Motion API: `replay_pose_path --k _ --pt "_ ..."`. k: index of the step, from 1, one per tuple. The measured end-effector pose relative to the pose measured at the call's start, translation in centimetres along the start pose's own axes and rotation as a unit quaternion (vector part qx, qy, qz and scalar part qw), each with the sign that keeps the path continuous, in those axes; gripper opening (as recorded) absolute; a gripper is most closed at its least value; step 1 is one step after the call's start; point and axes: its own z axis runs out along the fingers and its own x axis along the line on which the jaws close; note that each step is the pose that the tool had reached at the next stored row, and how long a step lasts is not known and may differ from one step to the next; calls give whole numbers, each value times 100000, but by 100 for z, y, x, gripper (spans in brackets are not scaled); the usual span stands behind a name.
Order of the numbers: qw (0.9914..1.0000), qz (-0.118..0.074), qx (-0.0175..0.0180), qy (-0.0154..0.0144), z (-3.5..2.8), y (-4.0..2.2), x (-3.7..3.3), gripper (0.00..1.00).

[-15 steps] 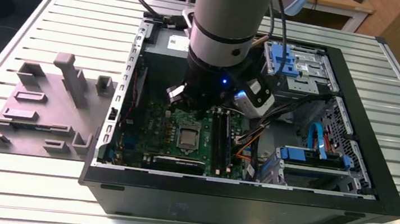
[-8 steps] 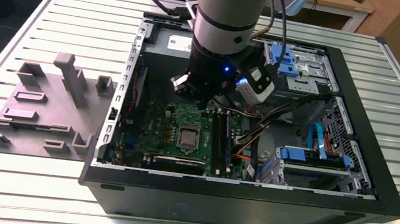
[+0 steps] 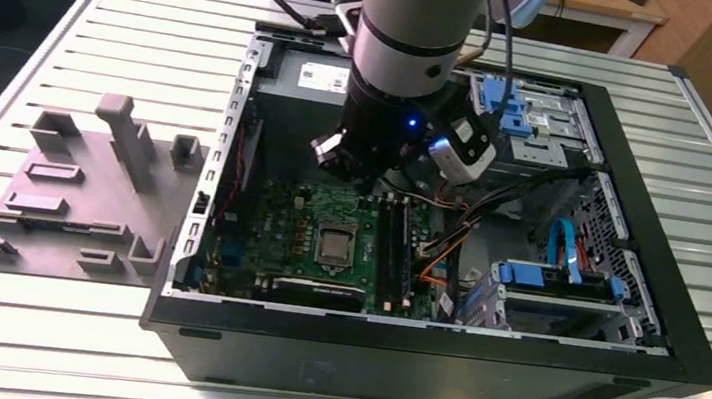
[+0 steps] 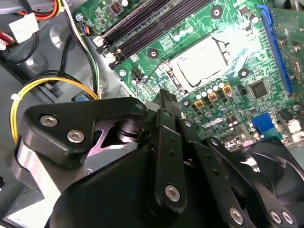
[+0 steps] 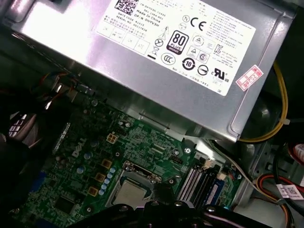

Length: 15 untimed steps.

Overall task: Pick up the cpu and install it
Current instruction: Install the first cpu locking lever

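The cpu (image 4: 205,62) lay flat in the metal-framed socket (image 3: 334,245) of the green motherboard (image 3: 286,222), inside the open computer case (image 3: 626,190) on the slatted table (image 3: 108,20). The gripper (image 3: 356,174) hung just above the board, holding nothing; its jaws were shut. A grey fixture tray (image 3: 74,198) sat at the exterior view's left

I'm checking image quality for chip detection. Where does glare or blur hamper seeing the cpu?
In the second wrist view, glare washes out the cpu top; the dark hand links are sharp. In the first wrist view it looks evenly lit. In the exterior view it is dim.
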Motion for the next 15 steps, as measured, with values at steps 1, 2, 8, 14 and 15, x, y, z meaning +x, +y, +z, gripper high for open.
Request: replay_pose_path --k 1,2,8,14,15 --pt "100000 -148 1 19 0 -5 -14 10" --pt "100000 -271 -6 29 1 -11 -27 10" --pt "99998 -670 -23 57 9 -19 -114 10" --pt "99989 -1485 -53 118 24 -10 -157 10" --pt "99985 -1712 -63 135 27 -9 -161 10"
